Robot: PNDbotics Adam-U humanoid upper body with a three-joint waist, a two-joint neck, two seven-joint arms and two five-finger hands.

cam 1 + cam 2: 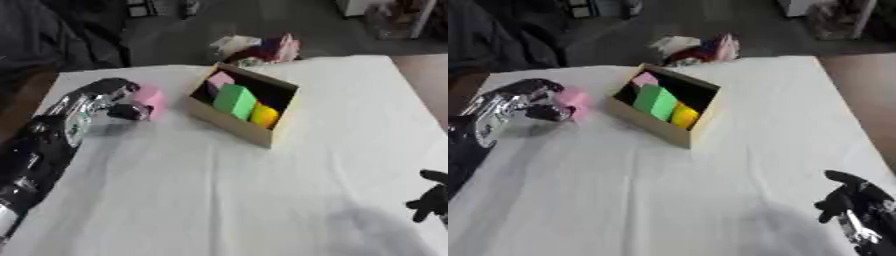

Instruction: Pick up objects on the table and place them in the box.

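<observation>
A cardboard box [229,120] stands on the white table, near the far middle. Inside it lie a green block [234,100], a yellow object [263,114] and a small pink piece [220,79]. Left of the box, my left hand [122,102] has its fingers curled round a pink object [150,99], just above or at the cloth. My right hand [852,200] hovers at the lower right corner, fingers relaxed, holding nothing.
The white cloth covers the table [219,200]. Beyond the far edge lies a heap of coloured things [262,47] on the floor. A dark shape [35,35] fills the upper left corner.
</observation>
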